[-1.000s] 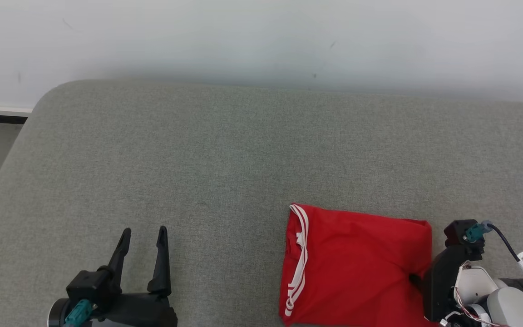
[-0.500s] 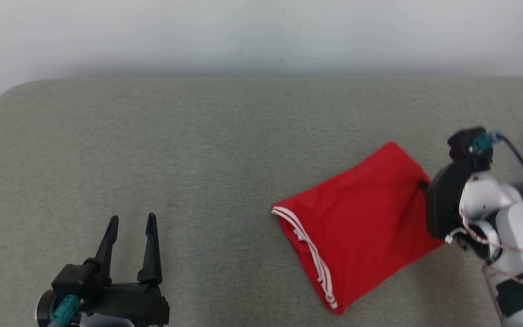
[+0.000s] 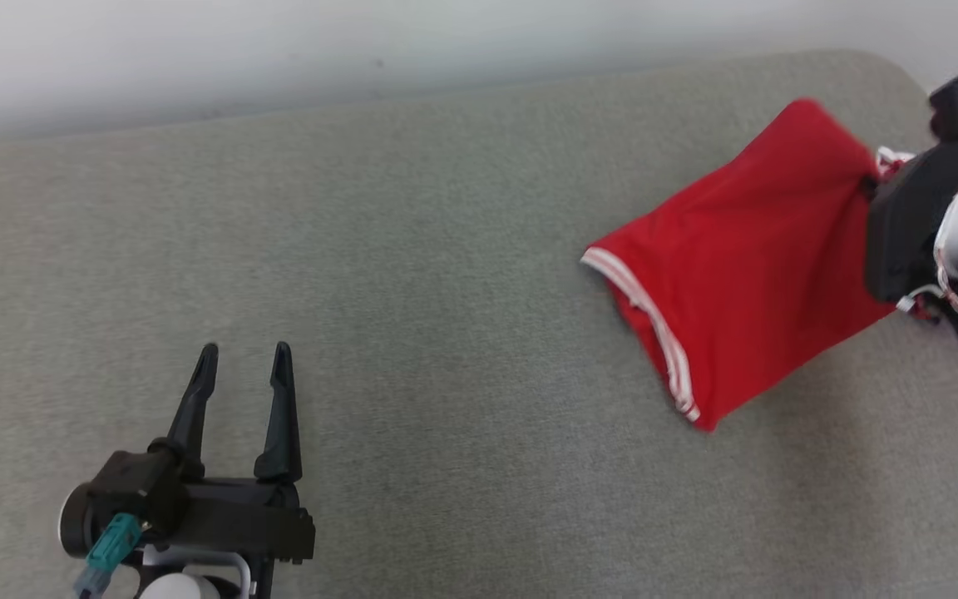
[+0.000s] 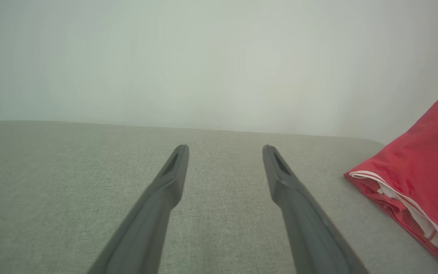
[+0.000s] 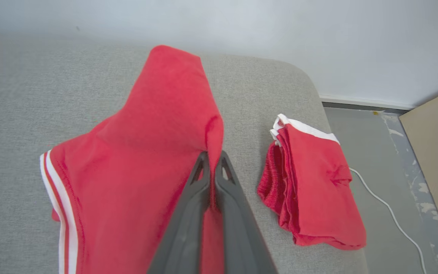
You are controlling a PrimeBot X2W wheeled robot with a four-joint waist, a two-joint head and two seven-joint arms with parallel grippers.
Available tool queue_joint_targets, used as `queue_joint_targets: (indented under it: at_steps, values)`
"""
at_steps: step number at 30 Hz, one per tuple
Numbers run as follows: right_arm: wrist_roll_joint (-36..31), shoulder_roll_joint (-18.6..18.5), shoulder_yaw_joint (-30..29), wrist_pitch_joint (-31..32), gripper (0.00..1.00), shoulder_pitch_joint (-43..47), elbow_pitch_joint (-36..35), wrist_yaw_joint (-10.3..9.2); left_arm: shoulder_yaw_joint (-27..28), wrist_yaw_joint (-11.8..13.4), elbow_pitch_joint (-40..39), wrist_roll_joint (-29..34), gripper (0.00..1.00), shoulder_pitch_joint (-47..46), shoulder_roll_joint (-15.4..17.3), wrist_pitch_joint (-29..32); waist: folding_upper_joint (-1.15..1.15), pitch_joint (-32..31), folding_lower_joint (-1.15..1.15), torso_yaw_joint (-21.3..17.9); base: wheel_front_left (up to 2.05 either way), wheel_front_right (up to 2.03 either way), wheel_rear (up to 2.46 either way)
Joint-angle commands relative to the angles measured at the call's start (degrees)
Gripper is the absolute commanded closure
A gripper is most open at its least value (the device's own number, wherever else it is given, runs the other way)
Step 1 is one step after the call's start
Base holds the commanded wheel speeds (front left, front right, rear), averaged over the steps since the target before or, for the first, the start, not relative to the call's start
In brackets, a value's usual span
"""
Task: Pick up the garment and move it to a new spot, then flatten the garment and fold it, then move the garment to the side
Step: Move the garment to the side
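Soft, even light is casting only faint shadows, while motion blur is smearing the garment [image 3: 745, 266] in the head view.

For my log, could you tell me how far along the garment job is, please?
Done: the red garment looks folded. In hand: the right claw, shut on its edge, holds it near a second folded garment. Remaining: setting it down aside and releasing; the left claw is open.

Garment [image 3: 745, 266]: red cloth, matt, fine smooth knit, white striped trim at hem. Upholstered surface [image 3: 446, 349]: grey woven fabric, coarse, matt. Left gripper [image 3: 245, 349]: reads as dark plastic, smooth, dull sheen. Second folded garment [image 5: 318, 190]: same red cloth, ribbed band. Wall [image 3: 196, 50]: smooth, matt.
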Motion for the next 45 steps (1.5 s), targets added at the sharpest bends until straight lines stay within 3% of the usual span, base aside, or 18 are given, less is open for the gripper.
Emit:
queue_joint_targets:
  at_steps: [1,9,19,24,29,30,31,32,38,45]
  values:
    - [-0.8,-0.9,0.3,-0.9,1.0,-1.6,0.0,-0.01,0.1,-0.1,-0.4,1.1,0.0,-1.0,0.1,0.0,-0.01,3.3,0.0,-3.2,0.0,0.0,0.0]
    - [-2.9,-4.7,-1.3,-2.8,1.0,-5.9,1.9,-0.01,1.1,-1.2,-1.2,2.8,0.0,-2.6,0.1,0.0,-0.01,6.9,0.0,-4.5,0.0,0.0,0.0]
    - [-9.4,-9.7,-14.2,-5.6,1.0,-7.4,4.1,-0.01,1.7,-3.2,-2.1,4.7,0.0,-5.7,0.1,0.0,-0.01,12.0,0.0,-2.9,0.0,0.0,0.0]
    - [-16.2,-10.1,-19.8,-8.3,1.0,-6.6,4.7,-0.01,1.7,-3.8,-2.5,5.6,0.0,-6.9,0.1,0.0,-0.01,14.1,0.0,-1.8,0.0,0.0,0.0]
    - [-24.1,-8.4,-26.6,-10.3,1.0,-5.5,4.5,-0.01,1.6,-4.2,-2.7,6.2,0.0,-8.0,0.1,0.0,-0.01,15.7,0.0,-0.9,0.0,0.0,0.0]
    - [-25.6,-8.1,-27.4,-10.3,0.85,-5.1,4.5,-0.01,1.5,-4.3,-2.6,6.3,0.0,-8.1,0.1,0.0,-0.01,15.9,0.0,-0.8,0.0,0.0,0.0]
    - [-26.8,-7.8,-28.3,-10.6,0.21,-4.9,4.3,-0.01,1.5,-4.3,-2.6,6.3,0.0,-8.2,0.1,0.0,-0.01,16.0,0.0,-0.7,0.0,0.0,0.0]
    - [-28.1,-7.5,-29.0,-11.1,0.0,-4.8,3.8,-0.01,1.5,-4.4,-2.6,6.3,0.0,-8.3,0.1,0.0,-0.01,16.0,0.0,-0.7,0.0,0.0,0.0]
    - [-32.0,-4.6,-30.6,-13.0,0.0,-3.6,3.3,-0.01,1.8,-4.4,-2.0,6.6,0.0,-8.1,0.1,0.0,-0.01,14.7,0.0,-1.0,0.0,0.0,0.0]
    - [-29.2,-1.4,-30.0,-15.2,0.0,-1.2,4.5,-0.01,2.1,-4.2,-1.6,6.0,0.0,-6.4,0.1,0.0,-0.01,9.6,0.0,-0.5,0.0,0.0,0.0]
